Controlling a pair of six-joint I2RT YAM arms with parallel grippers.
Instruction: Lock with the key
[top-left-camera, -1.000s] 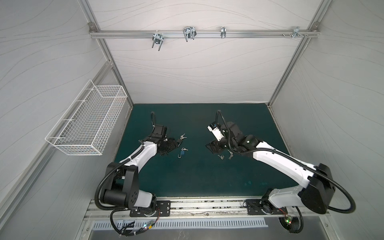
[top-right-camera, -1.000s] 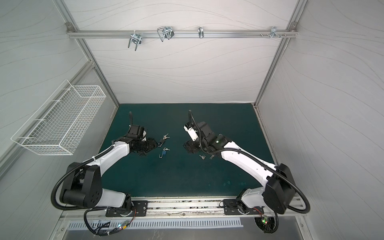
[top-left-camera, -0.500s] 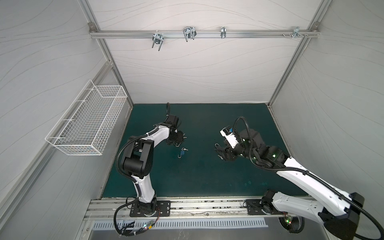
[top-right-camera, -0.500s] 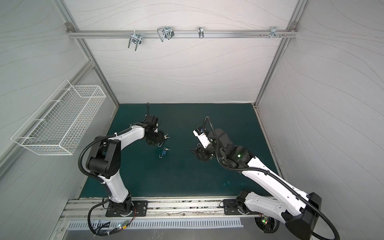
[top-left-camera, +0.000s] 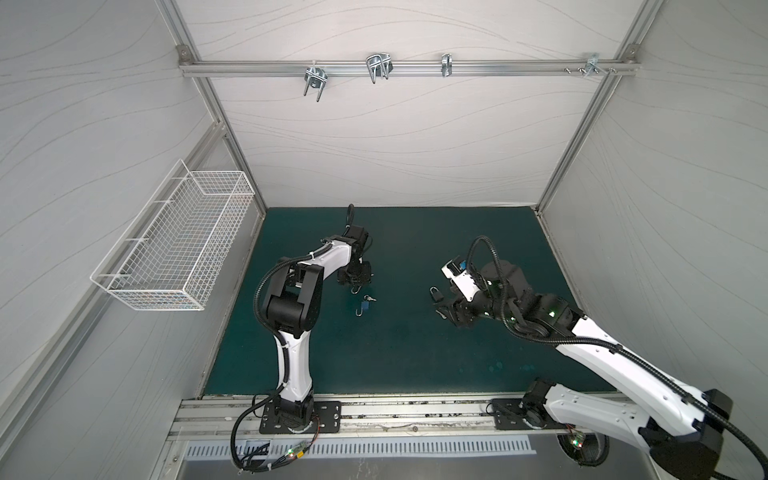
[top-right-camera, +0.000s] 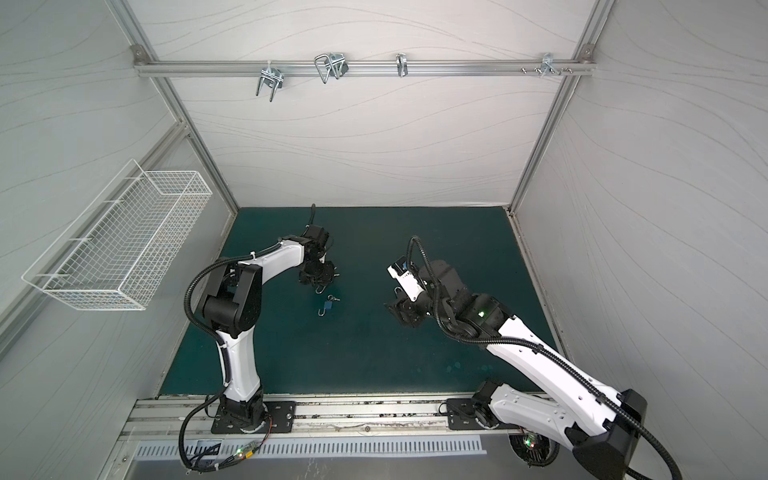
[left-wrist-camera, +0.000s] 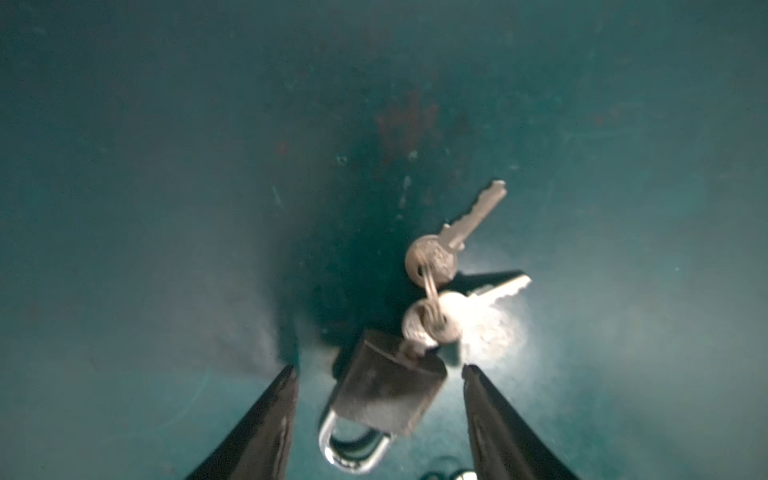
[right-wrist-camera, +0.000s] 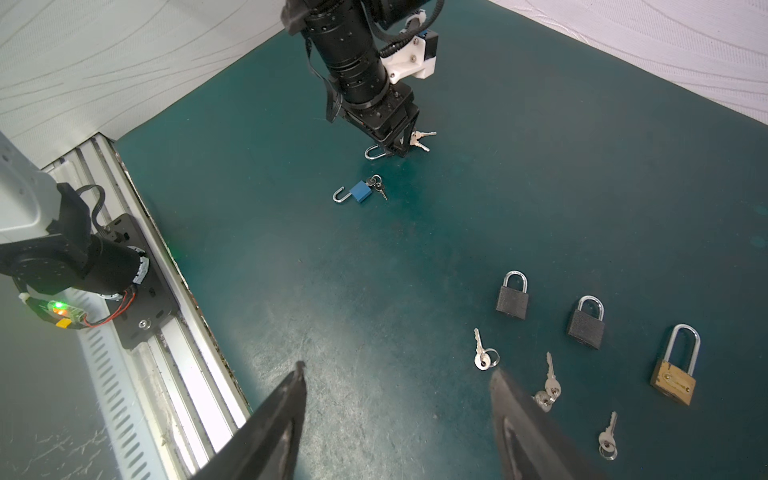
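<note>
**Step in hand: approach to grasp.** The left hand (left-wrist-camera: 379, 369) is lowered over a small dark-grey metal padlock (left-wrist-camera: 388, 392). The padlock lies flat on the dark-green matted desk (left-wrist-camera: 166, 166), left of centre in both top views.

A bunch of small silver keys on a ring (left-wrist-camera: 432, 257) rests at the keyhole end of the body. One key appears to be seated in the keyhole, but blur leaves this unconfirmed. In the right wrist view the silver shackle (right-wrist-camera: 374, 151) projects from under the hand like an open hook, so the lock is judged not yet closed.

**Left hand.** The fingers (left-wrist-camera: 266, 419) stand moderately apart, one on each side of the padlock body. A visible gap remains on both sides. Nothing is gripped.

**Right hand.** The right hand (right-wrist-camera: 398, 370) hangs above bare desk with its fingers wide apart and holds nothing. Near it lie two dark padlocks (right-wrist-camera: 512, 301), a brass padlock (right-wrist-camera: 673, 380) and loose silver keys (right-wrist-camera: 482, 357). All three of these shackles are shut.

**Next move (judgement).**
1. Close the left fingers squarely on the padlock body to steady it.
2. Press the shackle home and turn the key. This probably calls for the right hand.

**Caution.** A blue padlock with an open shackle (right-wrist-camera: 360, 192) lies just beside the work, apart from both hands.
</note>
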